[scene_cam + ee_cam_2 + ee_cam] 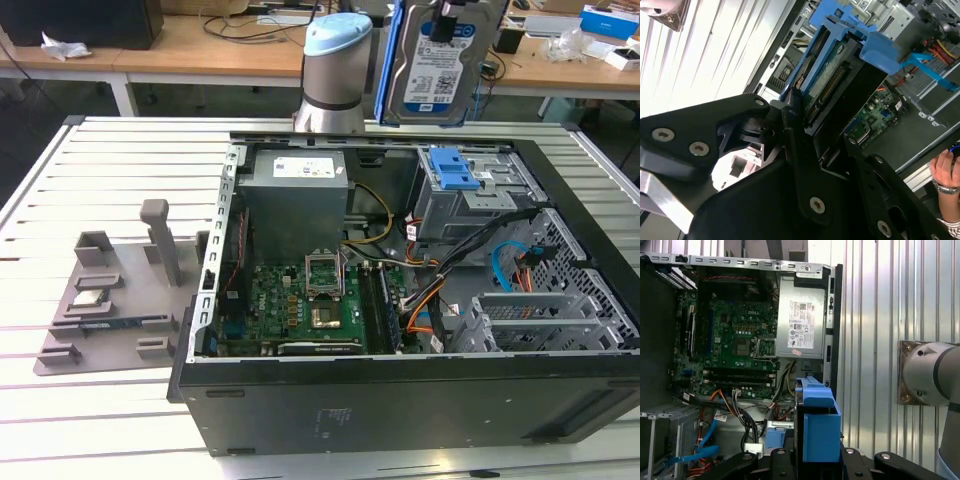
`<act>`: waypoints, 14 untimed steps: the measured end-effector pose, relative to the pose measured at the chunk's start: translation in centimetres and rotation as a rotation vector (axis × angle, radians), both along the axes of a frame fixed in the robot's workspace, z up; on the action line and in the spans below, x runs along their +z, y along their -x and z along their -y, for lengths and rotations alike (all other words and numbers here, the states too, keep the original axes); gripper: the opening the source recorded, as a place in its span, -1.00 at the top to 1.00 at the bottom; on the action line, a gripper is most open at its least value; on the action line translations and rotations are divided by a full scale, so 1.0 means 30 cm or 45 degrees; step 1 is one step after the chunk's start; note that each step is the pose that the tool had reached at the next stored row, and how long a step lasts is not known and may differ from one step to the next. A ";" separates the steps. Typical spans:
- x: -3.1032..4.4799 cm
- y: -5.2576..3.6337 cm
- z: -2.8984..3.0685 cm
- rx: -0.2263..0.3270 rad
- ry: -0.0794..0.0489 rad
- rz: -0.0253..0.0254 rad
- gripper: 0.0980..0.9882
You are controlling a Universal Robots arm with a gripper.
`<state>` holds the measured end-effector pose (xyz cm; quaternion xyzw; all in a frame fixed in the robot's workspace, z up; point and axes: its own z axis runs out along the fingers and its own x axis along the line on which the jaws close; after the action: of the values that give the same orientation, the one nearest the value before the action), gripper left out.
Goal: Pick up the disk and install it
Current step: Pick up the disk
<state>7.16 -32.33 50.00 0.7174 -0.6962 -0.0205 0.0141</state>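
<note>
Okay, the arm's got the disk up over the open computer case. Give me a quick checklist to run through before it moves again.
1. Grip: ok. The hand is shut on the disk.
2. Disk free of the case: ok, it is held up above it in the exterior view.
3. Room in the drive cage: cannot tell; a blue latch sits on top.
4. Loose cables away from the cage: cannot tell; they run beside it.
5. People clear: not ok. A person's hand is near the case.

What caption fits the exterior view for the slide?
Arm holds the disk upright above the open computer case, not yet installed.
</note>
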 end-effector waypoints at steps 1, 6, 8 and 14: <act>0.000 -0.012 0.000 0.000 0.000 0.0000 0.41; 0.000 -0.075 -0.001 0.000 0.000 0.0000 0.41; 0.000 -0.095 -0.001 0.000 0.000 0.0000 0.41; 0.000 -0.184 -0.001 0.000 0.000 0.0000 0.41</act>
<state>12.68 -32.29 50.00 0.7174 -0.6962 -0.0205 0.0141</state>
